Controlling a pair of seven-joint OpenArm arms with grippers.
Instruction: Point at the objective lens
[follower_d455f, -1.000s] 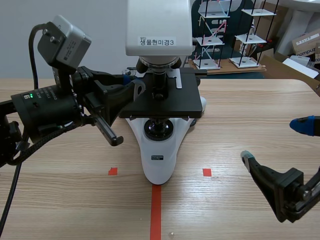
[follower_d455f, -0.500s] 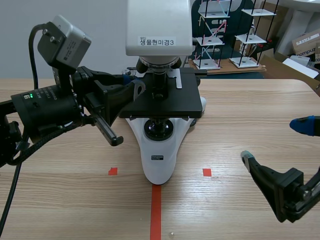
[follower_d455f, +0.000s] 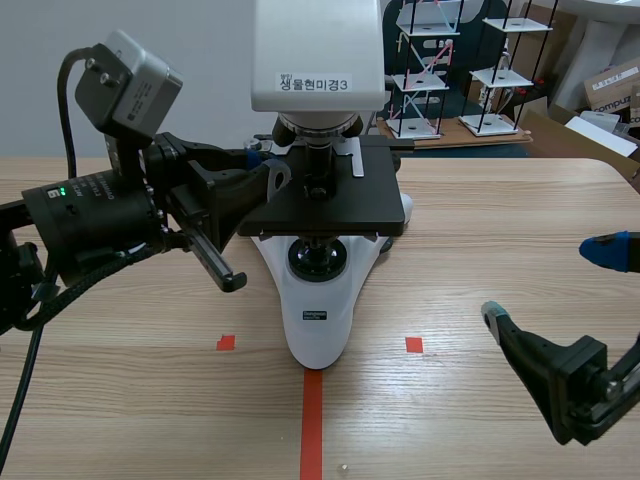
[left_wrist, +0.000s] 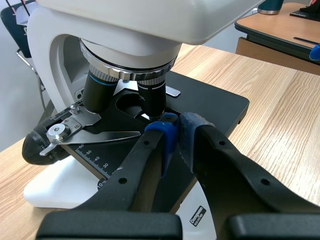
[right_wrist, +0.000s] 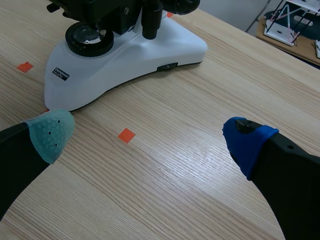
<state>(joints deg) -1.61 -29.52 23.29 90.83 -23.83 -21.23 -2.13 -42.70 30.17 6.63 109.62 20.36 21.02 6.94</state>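
A white microscope (follower_d455f: 318, 300) with a black stage (follower_d455f: 325, 208) stands mid-table. Its black objective lens (left_wrist: 151, 97) hangs from the nosepiece over the stage; in the scene view the objective lens (follower_d455f: 317, 168) sits under the white head. My left gripper (left_wrist: 177, 125) is shut, its blue and pale grey pads together, tips just below and in front of that lens. In the scene view the left gripper (follower_d455f: 262, 160) reaches in from the left at stage height. My right gripper (right_wrist: 150, 135) is open and holds nothing, well above the table to the right of the microscope base (right_wrist: 125, 60); the right gripper (follower_d455f: 550, 280) also shows in the scene view.
A second, wider objective (left_wrist: 97, 92) hangs beside the pointed one. A slide holder clip (left_wrist: 85, 127) lies on the stage. Orange-red tape marks (follower_d455f: 312, 420) lie in front of the base. Shelf racks (follower_d455f: 470, 70) and boxes stand beyond the table's far edge.
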